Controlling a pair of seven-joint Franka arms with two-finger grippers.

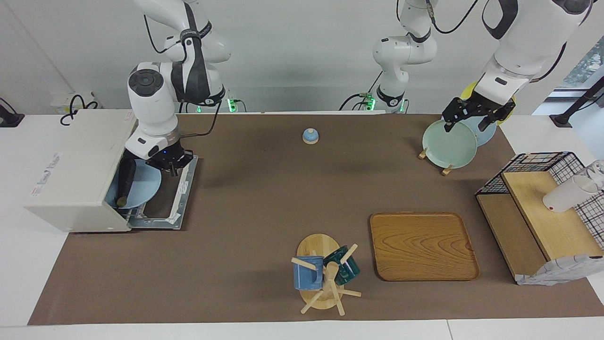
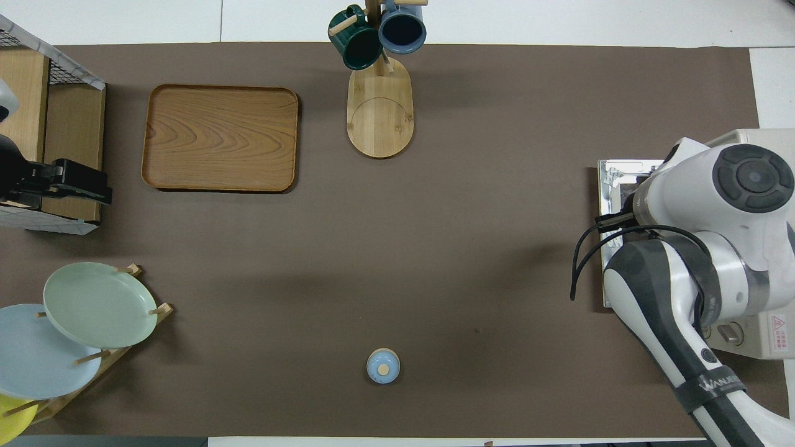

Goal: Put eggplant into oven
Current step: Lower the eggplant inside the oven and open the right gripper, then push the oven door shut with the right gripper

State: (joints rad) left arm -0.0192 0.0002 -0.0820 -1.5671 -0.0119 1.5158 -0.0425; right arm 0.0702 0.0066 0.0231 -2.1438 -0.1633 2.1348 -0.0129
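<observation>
The off-white oven (image 1: 71,174) stands at the right arm's end of the table, its door (image 1: 175,200) folded down flat. Just inside its mouth a light blue plate (image 1: 144,186) carries the dark, slim eggplant (image 1: 125,179). My right gripper (image 1: 169,166) hangs shut above the door, by the plate's rim, with nothing in it. In the overhead view the right arm covers the plate and eggplant; only the oven (image 2: 754,138) and its door (image 2: 615,186) show. My left gripper (image 1: 468,122) waits open high by the shelf's edge, and shows again in the overhead view as the left gripper (image 2: 87,186).
A rack holds a green plate (image 1: 448,144) and other plates. A small blue lidded jar (image 1: 310,136) sits near the robots. A wooden tray (image 1: 422,245), a mug tree (image 1: 325,274) and a wire-and-wood shelf (image 1: 542,217) stand farther out.
</observation>
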